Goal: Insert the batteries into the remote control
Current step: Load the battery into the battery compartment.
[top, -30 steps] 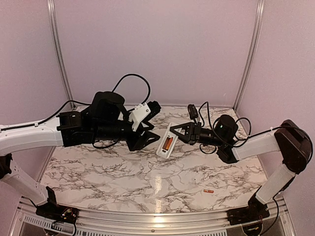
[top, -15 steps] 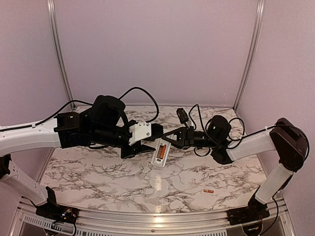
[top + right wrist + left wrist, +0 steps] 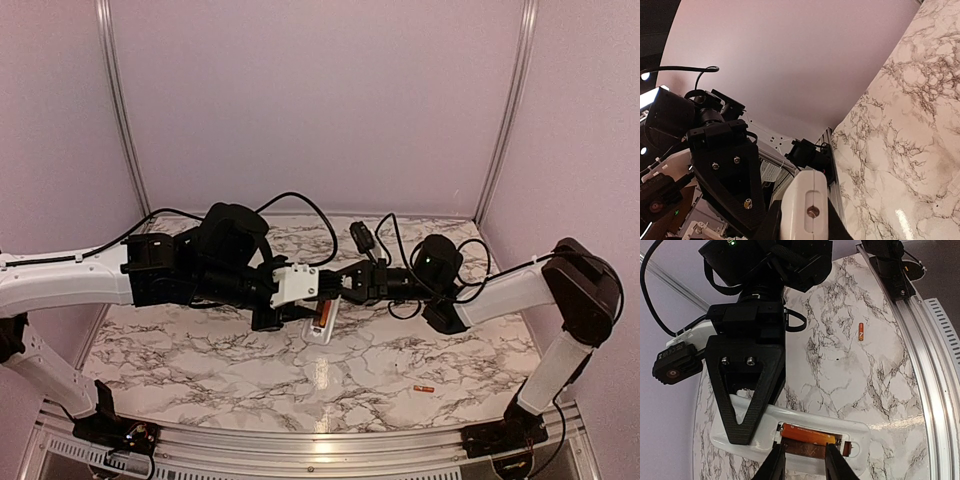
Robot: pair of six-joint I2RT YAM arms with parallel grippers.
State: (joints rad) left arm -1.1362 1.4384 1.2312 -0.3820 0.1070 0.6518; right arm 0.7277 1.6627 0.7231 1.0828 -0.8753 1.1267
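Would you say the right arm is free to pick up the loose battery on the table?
Probably not: the right claw is clamped on the remote control, so it would have to release that first. Nothing crowds the loose battery itself.

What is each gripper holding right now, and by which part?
The right gripper clamps the remote by one end. The left gripper straddles the battery seated in the remote; whether it grips it cannot be told.

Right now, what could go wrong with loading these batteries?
The right end effector grips the remote control near one end only, so the left end effector pressing at the battery in the recess could tilt or slip it. The loose battery lies on the table near the rail and may roll when grasped.
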